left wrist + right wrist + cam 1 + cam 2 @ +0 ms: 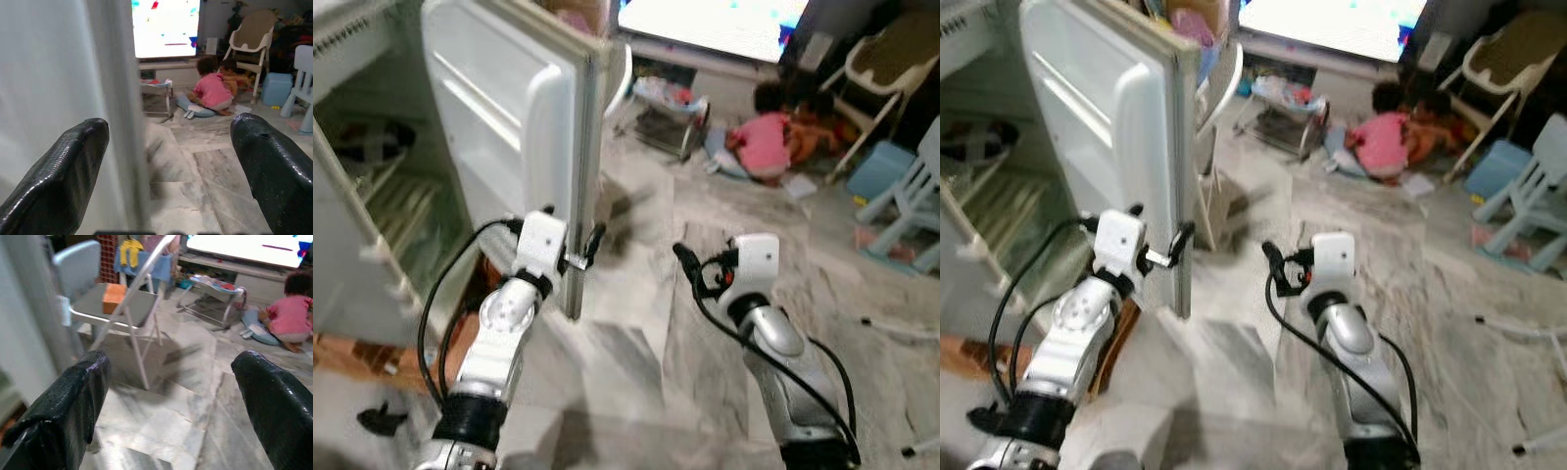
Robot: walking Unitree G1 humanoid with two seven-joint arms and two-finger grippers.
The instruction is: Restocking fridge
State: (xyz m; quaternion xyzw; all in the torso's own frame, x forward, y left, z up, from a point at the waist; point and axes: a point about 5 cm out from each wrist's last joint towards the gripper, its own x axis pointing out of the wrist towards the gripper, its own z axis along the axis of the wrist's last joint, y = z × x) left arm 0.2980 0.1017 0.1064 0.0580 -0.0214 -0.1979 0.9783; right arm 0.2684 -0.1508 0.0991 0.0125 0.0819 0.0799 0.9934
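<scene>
Fridge door (524, 127) open; edge straddled by left gripper (576, 257), fingers spread.
Right gripper (690, 264) held over floor, fingers apart, nothing held. Folding chair (122, 308) with orange block (113, 294) seen from right wrist. Person (764, 142) beyond, near screen (715, 22).

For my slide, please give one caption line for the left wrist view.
Left tool open astride the edge of the fridge door; beyond, a bright screen.

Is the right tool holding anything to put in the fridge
No, the right tool is open, with just grey marble floor between its black fingers.
</scene>
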